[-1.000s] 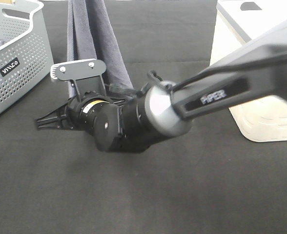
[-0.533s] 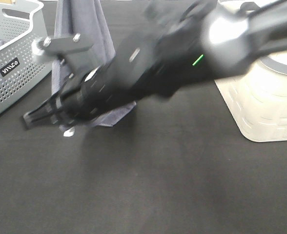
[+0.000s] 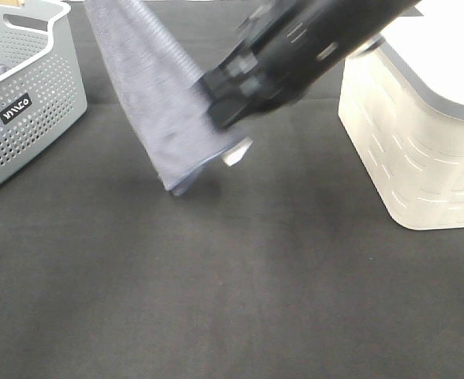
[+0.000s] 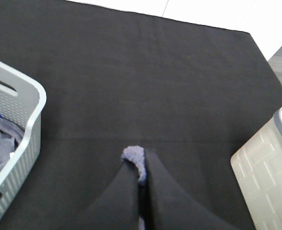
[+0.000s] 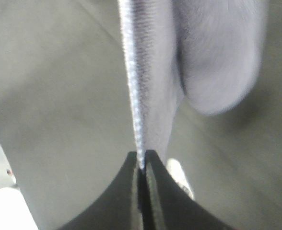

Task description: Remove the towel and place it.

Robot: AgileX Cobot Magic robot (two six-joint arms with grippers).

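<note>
Gripping the towel [image 3: 157, 103] with left gripper [image 4: 141, 165] and right gripper [image 5: 142, 162] both clenched on its edge, I hang it upper centre-left, above the mat [image 3: 256, 300], presumably to spread it flat.

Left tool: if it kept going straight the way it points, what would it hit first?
Probably the black table, between the basket and the white bin. The left tool, shut on a tuft of towel, shows nothing else ahead, though depth is unclear.
</note>
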